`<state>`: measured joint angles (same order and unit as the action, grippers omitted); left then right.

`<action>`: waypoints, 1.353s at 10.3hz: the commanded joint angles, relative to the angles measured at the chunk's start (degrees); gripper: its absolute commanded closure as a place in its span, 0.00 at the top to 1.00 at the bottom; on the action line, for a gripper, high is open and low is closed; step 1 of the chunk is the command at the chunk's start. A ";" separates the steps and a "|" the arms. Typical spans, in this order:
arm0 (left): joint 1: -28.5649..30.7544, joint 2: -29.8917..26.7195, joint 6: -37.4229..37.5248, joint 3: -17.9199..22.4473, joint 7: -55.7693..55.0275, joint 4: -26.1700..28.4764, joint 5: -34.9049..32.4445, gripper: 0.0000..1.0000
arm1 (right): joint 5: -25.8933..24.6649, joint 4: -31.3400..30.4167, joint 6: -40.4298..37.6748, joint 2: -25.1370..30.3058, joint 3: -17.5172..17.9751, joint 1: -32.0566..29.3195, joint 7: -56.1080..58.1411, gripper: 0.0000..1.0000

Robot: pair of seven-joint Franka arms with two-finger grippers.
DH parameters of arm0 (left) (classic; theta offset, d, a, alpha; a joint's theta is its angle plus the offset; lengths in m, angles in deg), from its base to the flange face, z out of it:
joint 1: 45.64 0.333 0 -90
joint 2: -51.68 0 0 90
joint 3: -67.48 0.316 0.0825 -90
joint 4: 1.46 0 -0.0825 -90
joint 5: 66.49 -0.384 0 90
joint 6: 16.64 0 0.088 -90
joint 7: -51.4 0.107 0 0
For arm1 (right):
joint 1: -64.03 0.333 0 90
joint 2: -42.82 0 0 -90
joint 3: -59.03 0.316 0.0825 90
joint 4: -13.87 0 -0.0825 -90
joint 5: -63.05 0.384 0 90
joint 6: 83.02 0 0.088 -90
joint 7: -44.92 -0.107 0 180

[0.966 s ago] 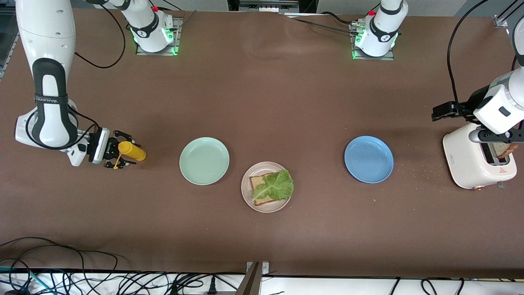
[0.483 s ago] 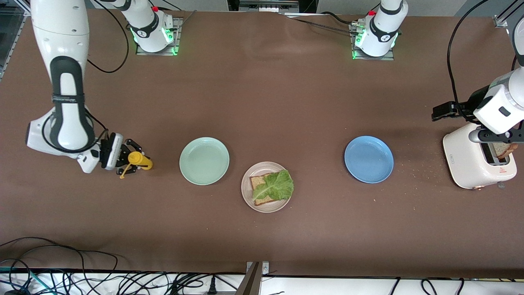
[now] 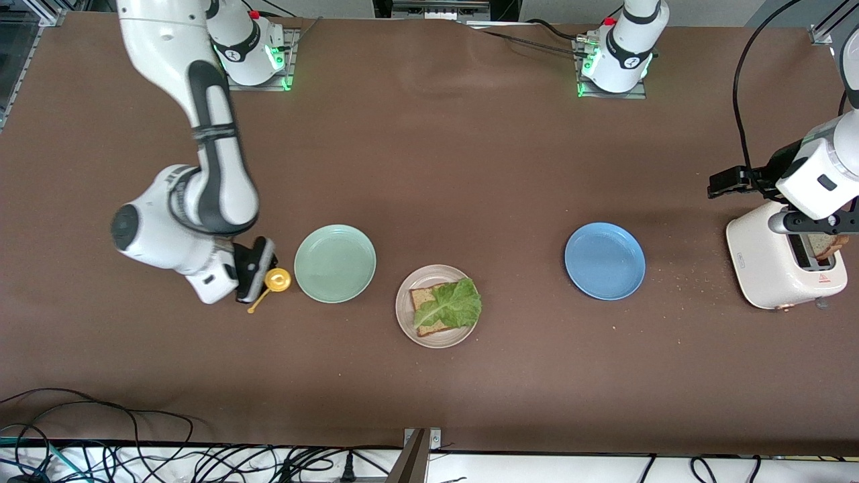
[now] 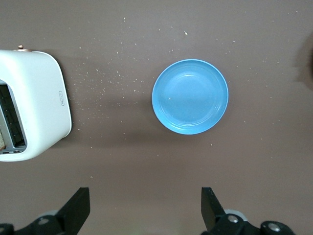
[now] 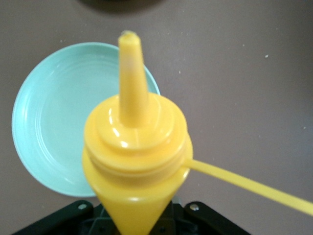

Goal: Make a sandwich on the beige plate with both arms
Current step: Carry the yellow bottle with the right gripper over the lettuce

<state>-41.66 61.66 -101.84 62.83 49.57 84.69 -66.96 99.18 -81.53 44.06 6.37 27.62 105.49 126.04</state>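
Sandwich (image 3: 443,307): half built, one bread slice lying under one lettuce leaf (image 3: 453,303), sitting on the beige plate (image 3: 429,339) nearest the front camera.
Plates: three are lying on the table (image 3: 429,168); the mint plate (image 3: 335,263) toward the right arm's end, the blue plate (image 3: 604,261) toward the left arm's end, the beige one between them.
Toaster (image 3: 772,265): one, standing at the left arm's end, one slice (image 3: 825,245) poking out of its slot.
Right gripper (image 3: 258,272): closing round one yellow bottle (image 3: 276,280), hanging just beside the mint plate, well apart from the sandwich.
Left gripper (image 4: 145,210): fingers spread wide, holding nothing, hovering near the toaster and blue plate.
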 commanded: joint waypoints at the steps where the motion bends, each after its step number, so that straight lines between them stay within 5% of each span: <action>1: -0.11 -0.31 -0.06 0.08 1.04 -0.10 -0.14 1.00 | -14.36 3.89 0.19 -1.60 -0.50 6.41 -19.77 0.00; 4: -0.11 -0.31 -0.06 0.08 1.04 -0.10 -0.23 1.00 | -27.56 9.51 -0.95 -7.21 -0.50 12.58 -35.72 0.00; 7: -0.11 -0.23 -0.06 0.08 1.04 -0.10 -0.23 1.00 | -39.51 22.30 -12.94 -14.85 -0.50 14.96 -46.01 0.00; 14: -0.11 -0.14 -0.06 0.08 1.04 -0.10 -0.23 1.00 | -55.78 35.62 -16.77 -26.81 -0.77 17.78 -62.27 0.00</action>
<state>-41.67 61.73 -101.84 62.84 49.57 84.69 -66.96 47.55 -51.67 28.38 -15.95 27.95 123.20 67.49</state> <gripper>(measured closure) 0.000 0.890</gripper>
